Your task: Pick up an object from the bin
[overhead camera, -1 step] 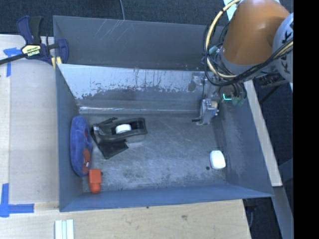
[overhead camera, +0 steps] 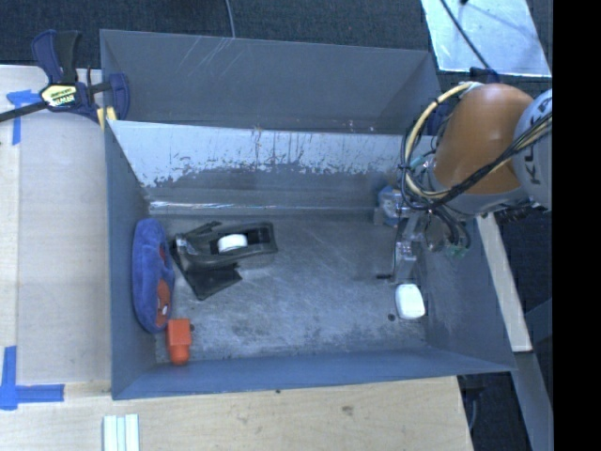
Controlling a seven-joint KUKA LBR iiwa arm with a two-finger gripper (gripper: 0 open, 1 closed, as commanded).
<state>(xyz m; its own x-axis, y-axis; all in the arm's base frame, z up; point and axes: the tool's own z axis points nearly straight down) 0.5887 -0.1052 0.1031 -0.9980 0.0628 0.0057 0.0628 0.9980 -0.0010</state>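
My fingers (overhead camera: pixel 405 269), spread or pressed together I cannot tell, hang just beside a small white rounded thing (overhead camera: pixel 409 302) lying at the right end of the bin (overhead camera: pixel 282 350).

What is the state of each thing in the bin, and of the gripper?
gripper: low over the bin's right side, above the white lump.
white lump: lies loose on the floor.
black tape dispenser: lies on its side, white roll inside.
blue oblong thing: lies along the left wall.
orange block: front-left corner, beside the blue thing.
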